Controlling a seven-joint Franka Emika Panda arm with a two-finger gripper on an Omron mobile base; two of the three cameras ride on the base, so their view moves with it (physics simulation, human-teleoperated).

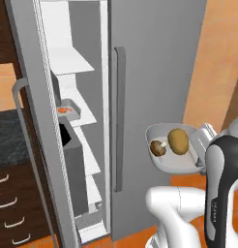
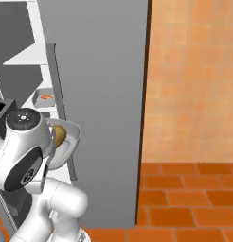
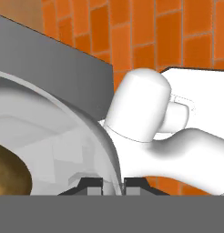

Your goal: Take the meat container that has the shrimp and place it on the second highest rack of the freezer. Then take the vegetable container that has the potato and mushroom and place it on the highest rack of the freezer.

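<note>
The vegetable container (image 1: 164,162), a pale round-cornered tub, hangs in the air in front of the closed fridge door, tilted toward the camera, with a potato (image 1: 178,140) and a mushroom (image 1: 158,148) inside. My gripper (image 1: 202,144) is shut on its right rim; in the hand view the rim (image 3: 111,159) runs between the fingertips (image 3: 92,184). The same container (image 2: 66,142) and potato (image 2: 58,134) peek out beside my arm. The meat container (image 1: 68,110) with the orange shrimp (image 1: 63,111) sits on a freezer rack, the second from the top; it also appears at the left, meat container (image 2: 44,98).
The freezer door (image 1: 38,135) stands open at the left, its handle toward me. White racks (image 1: 72,60) step down inside. The closed grey fridge door (image 1: 155,72) with a vertical handle (image 1: 119,118) is right behind the container. A dark bin (image 1: 72,155) sits lower in the freezer.
</note>
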